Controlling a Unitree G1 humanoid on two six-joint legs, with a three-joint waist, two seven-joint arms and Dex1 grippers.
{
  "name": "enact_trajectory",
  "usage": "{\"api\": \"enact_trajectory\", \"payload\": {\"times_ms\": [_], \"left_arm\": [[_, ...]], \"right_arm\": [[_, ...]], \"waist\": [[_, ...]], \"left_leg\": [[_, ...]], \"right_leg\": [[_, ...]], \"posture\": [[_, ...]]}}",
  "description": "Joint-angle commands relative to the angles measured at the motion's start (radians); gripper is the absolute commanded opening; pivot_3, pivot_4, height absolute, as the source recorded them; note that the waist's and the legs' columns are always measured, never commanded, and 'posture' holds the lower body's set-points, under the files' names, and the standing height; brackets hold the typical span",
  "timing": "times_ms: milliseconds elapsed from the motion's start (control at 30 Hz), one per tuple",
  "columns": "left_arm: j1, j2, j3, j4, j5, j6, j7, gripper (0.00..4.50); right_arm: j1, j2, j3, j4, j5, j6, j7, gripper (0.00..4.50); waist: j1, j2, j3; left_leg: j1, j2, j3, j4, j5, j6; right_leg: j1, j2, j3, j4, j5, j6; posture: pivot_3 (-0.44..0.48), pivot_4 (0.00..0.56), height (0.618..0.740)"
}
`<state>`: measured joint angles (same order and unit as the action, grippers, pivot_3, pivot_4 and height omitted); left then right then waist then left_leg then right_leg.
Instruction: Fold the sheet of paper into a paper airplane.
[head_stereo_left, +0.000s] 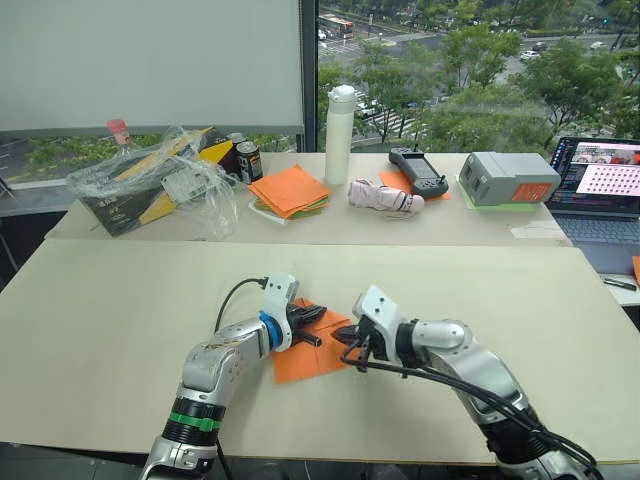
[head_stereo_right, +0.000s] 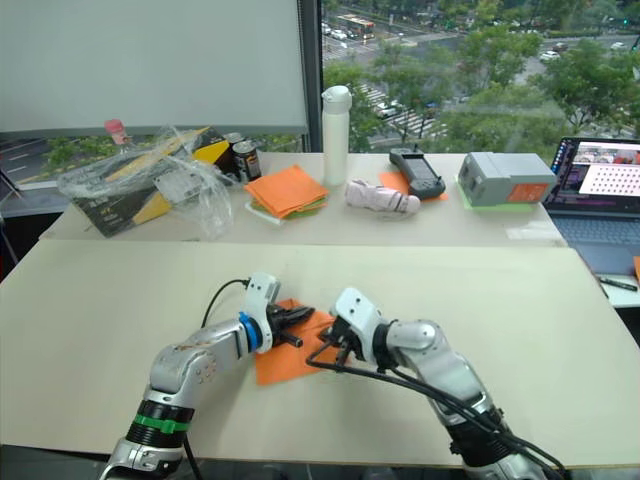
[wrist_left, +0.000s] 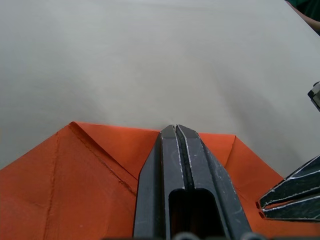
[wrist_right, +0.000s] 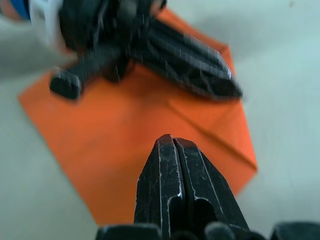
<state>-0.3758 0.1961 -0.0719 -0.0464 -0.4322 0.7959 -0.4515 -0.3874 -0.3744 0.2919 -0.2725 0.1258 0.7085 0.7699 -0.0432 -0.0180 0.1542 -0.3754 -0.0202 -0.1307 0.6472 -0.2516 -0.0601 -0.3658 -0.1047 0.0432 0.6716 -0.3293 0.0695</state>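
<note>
- Window behind w/ trees and a road outside; two pale counters, near one (head_stereo_left: 120, 330) fills the lower half of frame, far one runs across the middle.
- Sheet of paper (head_stereo_left: 300, 362), bright orange, lies flat on near counter at lower centre of frame, between the two arms. Corner flaps look folded in toward the middle, so it reads as an early nose fold, not yet a wedge.
- Left hand (head_stereo_left: 318, 317) sits over the upper part of the sheet, fingers closed together, gripping nothing; looks pressed down on the paper, prob. pinning or running a crease.
- Right hand (head_stereo_left: 349, 340) at the sheet's right edge, fingers also closed tight, nothing held; tip is on or just above the paper, can't tell which.
- Step in hand, my read: flattening/holding the first corner folds. Plenty left: centre fold and wings not done.
- Next move prob. needs one hand to keep the sheet pinned while the other opens, gets under an edge and lifts it over. Thin paper lying flat is hard to pick up and may slide.
- Far counter, upper half of frame: thick stack of orange and green sheets (head_stereo_left: 290, 190) left of centre, white bottle (head_stereo_left: 340, 135) beside it, plastic-wrapped box (head_stereo_left: 150, 185) at upper left, grey box (head_stereo_left: 505, 178) and laptop (head_stereo_left: 600, 195) at upper right.
</note>
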Motion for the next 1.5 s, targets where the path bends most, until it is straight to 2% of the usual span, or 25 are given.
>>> {"api": "enact_trajectory", "payload": {"times_ms": [33, 467, 1000, 1367, 1500], "left_arm": [[0.016, 0.003, -0.007, 0.0, 0.01, 0.006, 0.001, 0.0], [0.022, 0.005, 0.002, -0.011, 0.008, 0.008, 0.01, 0.0], [0.009, 0.061, 0.074, 0.049, 0.013, -0.025, 0.004, 0.0], [0.025, 0.031, 0.043, 0.034, 0.023, -0.024, 0.004, 0.0], [0.026, 0.032, 0.043, 0.034, 0.024, -0.023, 0.003, 0.0]], "right_arm": [[-0.032, 0.034, -0.03, 0.004, 0.005, -0.017, -0.062, 0.04], [-0.059, 0.049, 0.015, 0.177, -0.09, -0.099, -0.164, 0.04], [-0.022, 0.01, 0.061, 0.142, -0.104, -0.092, -0.122, 0.04], [-0.068, 0.117, -0.032, 0.125, -0.026, -0.138, -0.153, 0.04], [-0.069, 0.119, -0.017, 0.127, -0.028, -0.143, -0.141, 0.04]], "waist": [[0.0, 0.0, 0.0], [0.0, 0.0, 0.0], [-0.002, 0.0, 0.0], [0.0, 0.0, 0.0], [0.0, 0.0, 0.0]], "left_leg": [[0.0, 0.0, 0.0, 0.0, 0.0, 0.0], [0.0, 0.0, 0.0, 0.0, 0.0, 0.0], [0.001, 0.0, 0.0, -0.001, 0.0, 0.0], [0.0, 0.0, 0.0, -0.001, 0.0, 0.0], [0.0, 0.0, 0.0, -0.001, 0.0, 0.0]], "right_leg": [[0.0, 0.0, 0.0, 0.0, 0.0, 0.0], [-0.001, 0.0, 0.0, 0.0, 0.0, 0.0], [0.0, 0.0, 0.0, 0.0, 0.0, 0.0], [-0.001, 0.0, 0.0, 0.0, 0.0, 0.0], [-0.001, 0.0, 0.0, 0.0, 0.0, 0.0]], "posture": [[0.0, 0.15, 0.74], [0.0, 0.15, 0.74], [0.0, 0.15, 0.74], [0.0, 0.15, 0.74], [0.0, 0.15, 0.74]]}}
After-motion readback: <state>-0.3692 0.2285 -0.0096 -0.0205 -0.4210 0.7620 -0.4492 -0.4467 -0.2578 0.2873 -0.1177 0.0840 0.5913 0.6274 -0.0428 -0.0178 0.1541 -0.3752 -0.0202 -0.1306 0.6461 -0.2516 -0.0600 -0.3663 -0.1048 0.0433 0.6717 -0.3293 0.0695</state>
